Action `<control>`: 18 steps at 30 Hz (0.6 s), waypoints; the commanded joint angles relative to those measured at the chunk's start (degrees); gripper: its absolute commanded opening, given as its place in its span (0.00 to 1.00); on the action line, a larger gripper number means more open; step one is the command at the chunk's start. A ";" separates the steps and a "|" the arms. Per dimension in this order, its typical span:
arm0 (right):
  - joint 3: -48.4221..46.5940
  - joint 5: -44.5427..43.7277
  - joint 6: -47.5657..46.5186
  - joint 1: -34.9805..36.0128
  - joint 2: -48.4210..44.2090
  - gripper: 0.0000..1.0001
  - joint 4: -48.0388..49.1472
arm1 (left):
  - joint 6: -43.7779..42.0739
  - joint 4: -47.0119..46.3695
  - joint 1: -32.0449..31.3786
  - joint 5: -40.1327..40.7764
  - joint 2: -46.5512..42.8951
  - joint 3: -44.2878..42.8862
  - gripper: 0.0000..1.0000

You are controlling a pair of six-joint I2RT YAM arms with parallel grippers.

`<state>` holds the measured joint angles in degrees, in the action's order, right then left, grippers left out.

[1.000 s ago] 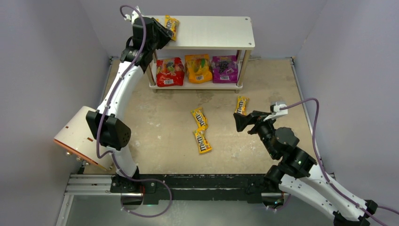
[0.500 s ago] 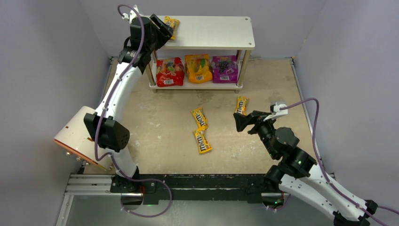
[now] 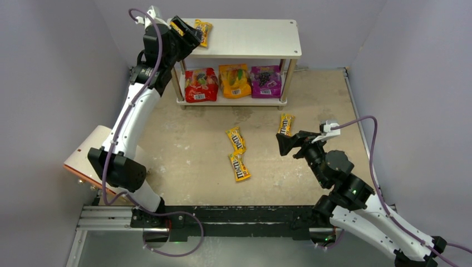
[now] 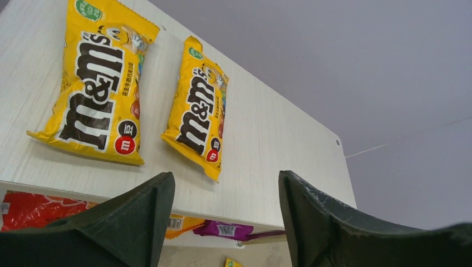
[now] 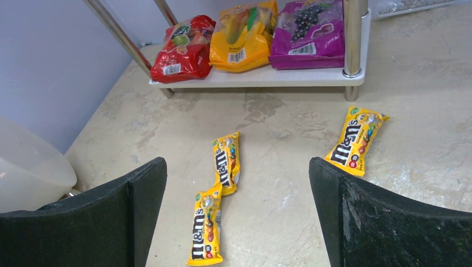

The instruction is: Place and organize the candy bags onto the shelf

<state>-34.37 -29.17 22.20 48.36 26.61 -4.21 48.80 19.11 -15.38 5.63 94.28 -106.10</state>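
Packets of thin film set the terms here. Each yellow M&M's packet looks light, soft and slippery, and would likely sag or slide if pinched at a corner. A hold across the narrow middle seems safer.

At the shelf's [image 3: 261, 39] top-left corner, the left gripper [image 3: 188, 34] hangs with its jaws apart and nothing between them. Just beyond it, two packets lie flat side by side on the shelf's top board, the left packet [image 4: 97, 83] and the second packet [image 4: 200, 119].

On the shelf's lower board, the red pouch [image 3: 201, 85], orange pouch [image 3: 234, 81] and purple pouch [image 3: 266, 82] sit in a close row. They look bulkier and glossy, and would be best taken by an edge.

Three more packets lie on the table [image 3: 183, 144] in front of the shelf. The upper packet [image 3: 236, 139] and lower packet [image 3: 240, 167] lie before the shelf's middle, and the right packet [image 3: 286, 124] lies before its right posts. Just beside that last one, the right gripper [image 3: 285, 143] hovers wide open and empty.

The left wrist view shows both packets on the top board, while the overhead view shows only one clearly, the other being partly hidden by the gripper. The right wrist view shows the upper and lower packets meeting end to end. Only the overhead view shows both arms together.
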 commanded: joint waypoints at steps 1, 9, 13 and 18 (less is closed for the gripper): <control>-0.08 -0.86 -0.78 0.10 0.37 0.99 1.22 | -3.71 -3.86 0.43 1.23 -1.55 -1.32 0.74; -0.15 -1.05 -1.01 0.14 0.85 0.99 1.13 | -13.61 -1.57 0.43 -0.75 6.92 -12.92 0.88; -0.38 -1.50 -1.10 0.14 1.35 0.99 0.89 | -16.04 -0.02 0.43 -2.15 9.53 -17.03 0.90; -0.41 -1.64 -1.37 0.10 1.60 0.99 0.78 | -17.17 -1.90 0.43 2.33 9.18 -15.11 0.92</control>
<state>-34.37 -29.26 21.76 48.36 27.99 -4.29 34.96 18.98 -15.38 5.37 104.05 -120.53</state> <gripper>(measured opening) 0.987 0.910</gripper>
